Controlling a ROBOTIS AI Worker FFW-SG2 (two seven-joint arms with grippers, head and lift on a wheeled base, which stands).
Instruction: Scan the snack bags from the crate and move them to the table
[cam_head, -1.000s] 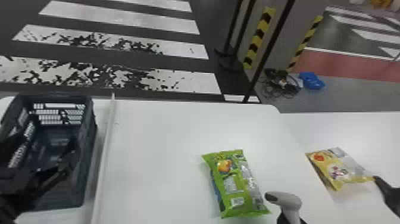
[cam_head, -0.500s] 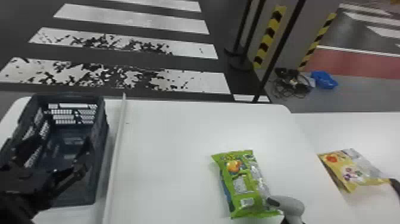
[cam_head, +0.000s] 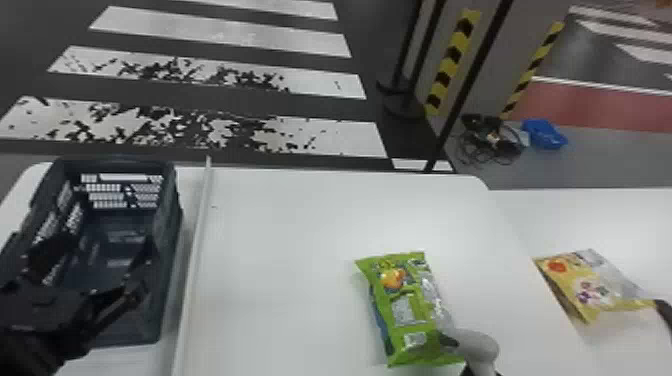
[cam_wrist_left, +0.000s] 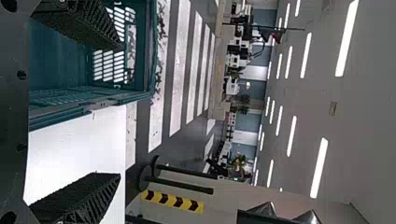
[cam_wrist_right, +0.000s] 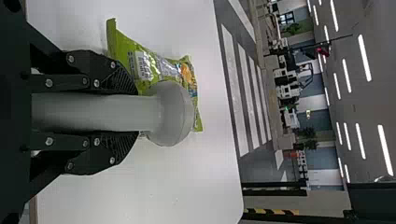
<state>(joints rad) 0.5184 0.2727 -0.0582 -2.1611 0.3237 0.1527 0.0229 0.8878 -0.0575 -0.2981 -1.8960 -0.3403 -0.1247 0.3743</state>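
Two snack bags lie on the table (cam_head: 280, 260): the green bag (cam_head: 407, 305), probably being scanned, and the yellow bag (cam_head: 585, 285) well to its right. The right gripper (cam_wrist_right: 136, 113) grips the scanner (cam_head: 480, 345) at the green bag's near end; whether they touch, I cannot tell. The left gripper (cam_wrist_left: 120, 112), jaws wide, is at the crate (cam_head: 171, 250). Next likely calls for a clean read; glossy creases and the crate-side rail (cam_head: 193, 265) could hinder later moves.

The left claw (cam_head: 107, 245) gapes, the right claw (cam_head: 481, 370) grips.
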